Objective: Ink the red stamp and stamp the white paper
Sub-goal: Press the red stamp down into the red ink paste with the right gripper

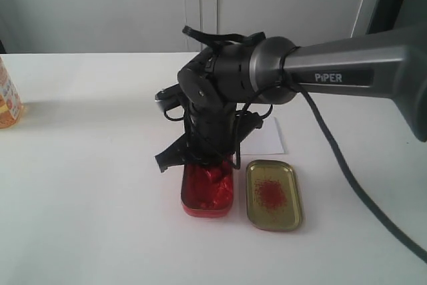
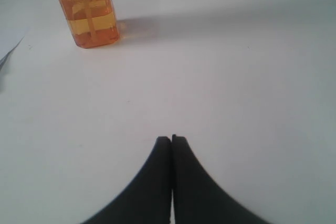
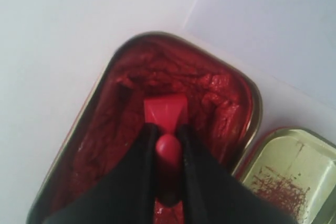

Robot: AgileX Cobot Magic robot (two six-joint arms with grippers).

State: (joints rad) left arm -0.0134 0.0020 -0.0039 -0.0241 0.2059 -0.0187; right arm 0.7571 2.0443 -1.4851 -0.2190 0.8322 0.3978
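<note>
My right gripper [image 3: 167, 129] is shut on the knob of the red stamp [image 3: 165, 112], whose square base is down in the red ink paste of the open tin [image 3: 100, 129]. From the exterior view, that gripper [image 1: 208, 159] hangs over the red tin [image 1: 208, 193] and hides the stamp. The white paper [image 1: 265, 136] lies flat just behind the tins, partly covered by the arm; in the right wrist view its corner [image 3: 273, 30] shows beyond the tin. My left gripper [image 2: 171, 140] is shut and empty, low over bare tabletop.
The gold tin lid [image 1: 273, 193] with a red smear lies right beside the red tin, also seen as the lid [image 3: 294, 174] in the right wrist view. An orange bottle [image 1: 8, 101] stands at the far left edge, the same bottle [image 2: 86, 9] ahead of the left gripper.
</note>
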